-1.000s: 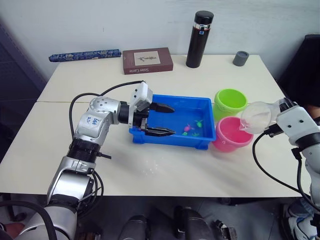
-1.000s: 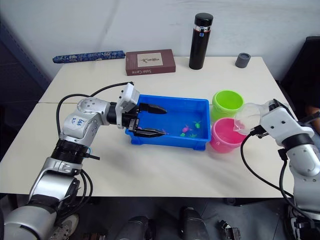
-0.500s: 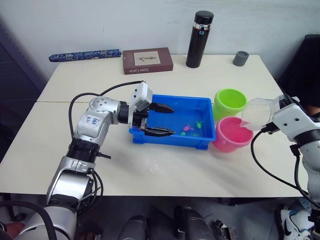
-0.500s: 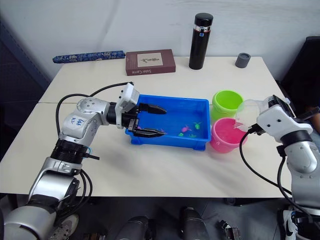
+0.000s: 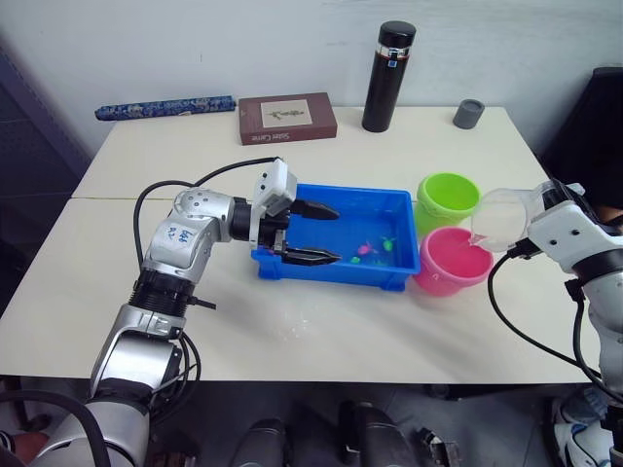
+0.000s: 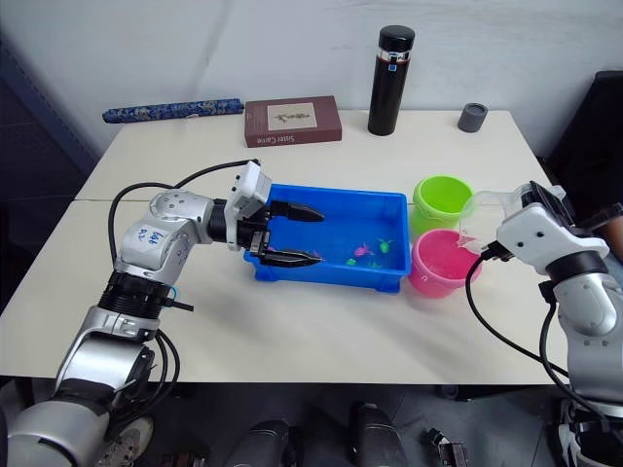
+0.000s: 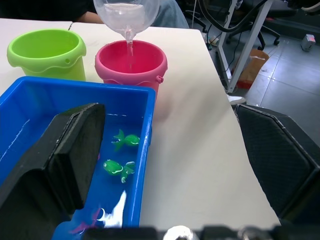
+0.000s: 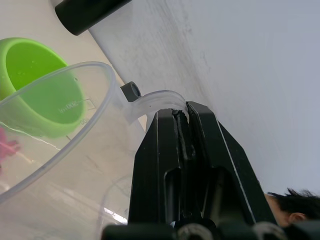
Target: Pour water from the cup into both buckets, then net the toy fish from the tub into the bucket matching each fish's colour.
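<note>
- Head views: pale table [image 5: 321, 331] made of two tops pushed together, seam running across behind the tub [image 5: 341, 236]; white wall behind. At the far edge lie a blue patterned roll [image 5: 164, 107], a brown book [image 5: 287, 118], a tall black flask [image 5: 388, 77] and a small grey cup [image 5: 468, 113].
- Head views: left gripper [image 5: 313, 233] spread wide over the tub's near-left corner, holding nothing. Toy fish [image 5: 377, 249] lie at the tub's right end. Green bucket [image 5: 449, 199] just behind pink bucket [image 5: 454, 261], both beside the tub's right side.
- Head views: right gripper [image 6: 531, 206] holds the cup [image 5: 508, 219] tipped over the pink bucket.
- Left wrist view: a thin stream of water [image 7: 130, 47] falls from the cup's spout into the pink bucket; green fish sit in shallow water.
- Right wrist view: both fingers [image 8: 200, 150] clamped tight on the cup's handle; the green bucket shows through the clear wall.
- Versus 1.0 s ago: cup sits a little higher and further right over the pink bucket; left arm unchanged.
</note>
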Action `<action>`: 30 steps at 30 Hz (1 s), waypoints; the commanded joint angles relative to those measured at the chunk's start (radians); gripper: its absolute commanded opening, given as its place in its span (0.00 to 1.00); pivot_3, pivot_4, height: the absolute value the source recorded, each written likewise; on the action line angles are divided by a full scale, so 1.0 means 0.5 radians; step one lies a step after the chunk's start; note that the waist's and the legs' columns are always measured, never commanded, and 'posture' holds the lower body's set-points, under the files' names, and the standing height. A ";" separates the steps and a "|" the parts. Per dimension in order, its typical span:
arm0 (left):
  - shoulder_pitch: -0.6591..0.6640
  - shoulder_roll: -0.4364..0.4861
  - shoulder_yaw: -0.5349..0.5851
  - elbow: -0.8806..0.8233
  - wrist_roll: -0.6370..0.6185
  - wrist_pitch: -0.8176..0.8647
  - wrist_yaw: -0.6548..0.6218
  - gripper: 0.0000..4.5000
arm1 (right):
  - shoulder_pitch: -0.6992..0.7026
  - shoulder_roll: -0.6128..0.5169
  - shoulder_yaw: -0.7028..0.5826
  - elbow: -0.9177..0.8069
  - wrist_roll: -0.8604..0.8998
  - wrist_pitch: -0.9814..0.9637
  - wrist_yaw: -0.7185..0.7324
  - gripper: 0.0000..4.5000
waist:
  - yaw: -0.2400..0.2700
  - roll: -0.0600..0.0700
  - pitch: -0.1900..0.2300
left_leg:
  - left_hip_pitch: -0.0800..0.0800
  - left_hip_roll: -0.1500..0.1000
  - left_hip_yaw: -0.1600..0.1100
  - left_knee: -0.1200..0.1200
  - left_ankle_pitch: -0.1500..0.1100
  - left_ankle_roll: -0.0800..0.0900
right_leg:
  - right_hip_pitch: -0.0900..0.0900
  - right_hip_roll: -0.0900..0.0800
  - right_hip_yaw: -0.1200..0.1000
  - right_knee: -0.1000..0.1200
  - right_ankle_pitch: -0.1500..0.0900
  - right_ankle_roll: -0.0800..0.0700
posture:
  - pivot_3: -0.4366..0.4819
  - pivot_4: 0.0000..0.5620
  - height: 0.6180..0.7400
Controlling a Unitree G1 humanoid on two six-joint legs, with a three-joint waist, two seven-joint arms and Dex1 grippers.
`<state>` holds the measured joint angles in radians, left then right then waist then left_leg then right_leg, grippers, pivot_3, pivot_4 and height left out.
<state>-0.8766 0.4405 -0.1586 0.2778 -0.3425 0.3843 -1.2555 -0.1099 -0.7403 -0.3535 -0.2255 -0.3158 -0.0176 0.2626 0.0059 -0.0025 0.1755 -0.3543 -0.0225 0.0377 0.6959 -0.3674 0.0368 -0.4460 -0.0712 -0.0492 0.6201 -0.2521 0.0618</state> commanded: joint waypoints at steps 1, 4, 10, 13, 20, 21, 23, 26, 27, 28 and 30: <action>-0.006 0.001 0.023 -0.052 0.000 -0.007 0.023 1.00 | -0.026 -0.015 -0.062 -0.054 0.068 0.088 0.033 0.01 | 0.001 0.000 0.000 | 0.000 0.000 0.000 0.000 0.000 0.000 | 0.000 0.000 0.000 0.000 0.000 0.000 | 0.48 0.27 1.00; -0.022 -0.003 0.047 -0.014 -0.004 0.016 0.067 1.00 | -0.073 0.045 -0.086 -0.089 0.171 0.286 0.063 0.01 | 0.000 0.000 0.000 | 0.000 0.000 0.000 0.001 0.000 0.000 | 0.000 0.000 0.000 0.001 0.000 0.000 | 0.48 0.27 1.00; -0.081 0.029 0.122 0.079 -0.035 0.033 0.107 1.00 | -0.235 0.102 -0.156 -0.043 0.377 0.552 0.051 0.01 | -0.003 0.000 0.000 | 0.000 0.000 0.000 0.002 0.000 0.000 | 0.000 0.000 0.000 0.002 0.000 0.000 | 0.48 0.27 1.00; -0.127 0.053 0.143 0.148 -0.001 0.018 0.132 1.00 | -0.342 0.113 -0.166 0.017 0.427 0.635 0.006 0.01 | -0.006 0.000 0.000 | 0.000 0.000 0.000 0.002 0.000 0.000 | 0.000 0.000 0.000 0.002 0.000 0.000 | 0.48 0.27 1.00; -0.210 0.053 0.153 0.283 0.087 -0.010 0.272 1.00 | -0.666 0.123 -0.060 0.301 0.419 0.724 -0.135 0.01 | -0.012 0.000 0.000 | 0.000 0.000 0.000 0.003 0.000 0.000 | 0.000 -0.001 0.000 0.002 0.000 0.000 | 0.48 0.27 1.00; -0.213 0.051 0.155 0.296 0.094 -0.011 0.283 1.00 | -0.712 0.127 -0.033 0.353 0.410 0.717 -0.153 0.01 | -0.013 0.000 0.000 | 0.000 0.000 0.000 0.003 0.000 0.000 | 0.000 -0.001 0.000 0.002 0.000 0.000 | 0.48 0.27 1.00; -0.218 0.051 0.155 0.323 0.110 -0.015 0.302 1.00 | -0.804 0.130 0.028 0.471 0.388 0.701 -0.195 0.01 | -0.014 0.000 0.000 | 0.000 0.000 0.000 0.003 0.000 0.000 | 0.000 -0.001 0.000 0.002 0.000 0.000 | 0.48 0.27 1.00; -0.220 0.052 0.158 0.329 0.119 -0.018 0.306 1.00 | -0.906 0.129 0.105 0.618 0.359 0.657 -0.251 0.01 | -0.015 0.000 0.000 | 0.000 0.000 0.000 0.003 0.000 0.000 | -0.001 -0.001 0.000 0.003 0.000 0.000 | 0.48 0.27 1.00; -0.222 0.055 0.162 0.325 0.120 -0.015 0.305 1.00 | -0.950 0.129 0.142 0.678 0.337 0.634 -0.274 0.01 | -0.016 0.000 0.000 | 0.000 0.000 0.000 0.002 0.000 0.000 | -0.001 -0.001 0.000 0.003 0.000 0.000 | 0.48 0.27 1.00; -0.222 0.057 0.165 0.321 0.121 -0.013 0.305 1.00 | -0.992 0.132 0.172 0.732 0.322 0.616 -0.297 0.01 | -0.016 0.000 0.000 | -0.001 0.000 0.000 0.003 0.000 0.000 | -0.001 -0.001 0.000 0.003 0.000 0.000 | 0.48 0.27 1.00; -0.219 0.059 0.169 0.312 0.125 -0.009 0.307 1.00 | -1.047 0.134 0.211 0.810 0.304 0.590 -0.327 0.01 | -0.016 0.000 0.000 | -0.001 0.000 0.000 0.003 0.000 0.000 | -0.001 -0.002 0.000 0.003 0.000 0.000 | 0.48 0.27 1.00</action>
<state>-0.9594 0.4616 -0.0959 0.4496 -0.2774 0.3905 -1.1049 -0.5965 -0.6639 -0.2450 0.1768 -0.1428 0.3140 0.1274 -0.0020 -0.0025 0.1755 -0.3548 -0.0225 0.0379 0.6973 -0.3674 0.0368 -0.4467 -0.0720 -0.0493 0.6215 -0.2520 0.0619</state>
